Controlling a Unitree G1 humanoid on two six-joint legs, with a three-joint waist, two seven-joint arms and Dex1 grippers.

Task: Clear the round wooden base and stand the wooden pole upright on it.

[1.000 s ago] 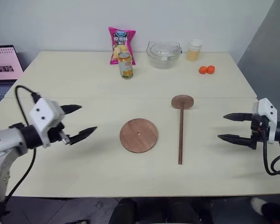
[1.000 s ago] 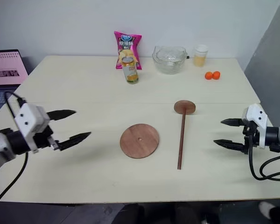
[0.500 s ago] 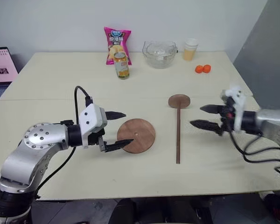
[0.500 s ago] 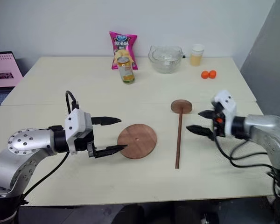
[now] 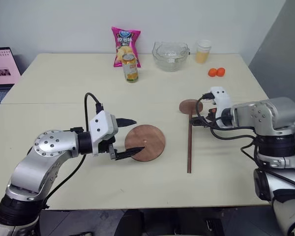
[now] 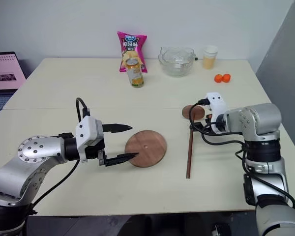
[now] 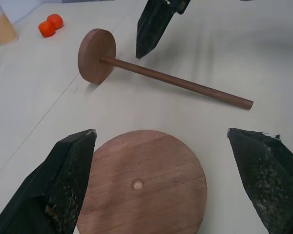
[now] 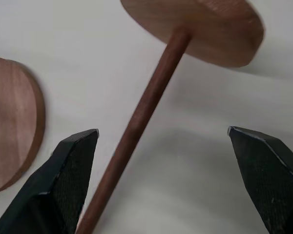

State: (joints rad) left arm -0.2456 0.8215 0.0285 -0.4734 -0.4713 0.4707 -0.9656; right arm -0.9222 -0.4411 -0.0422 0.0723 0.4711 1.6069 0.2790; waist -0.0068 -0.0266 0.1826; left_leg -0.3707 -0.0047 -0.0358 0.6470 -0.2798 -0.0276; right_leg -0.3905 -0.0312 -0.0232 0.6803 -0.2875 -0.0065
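Note:
The round wooden base lies flat mid-table, its top bare around a small centre hole. The wooden pole lies on the table to its right, its disc end pointing away from me. My left gripper is open at the base's left edge, one finger on each side of the rim, well above it. My right gripper is open and tilted down over the pole, close to the disc. The rod runs between its fingers, nearer one of them. One right finger shows just beyond the rod.
Along the far edge stand a pink snack bag, a can, a glass bowl, a cup and two small oranges. A laptop sits off the table's left side.
My right gripper has swung in from the right edge and tipped down over the pole's disc end. My left gripper first moved right to the base's edge, then stayed there.

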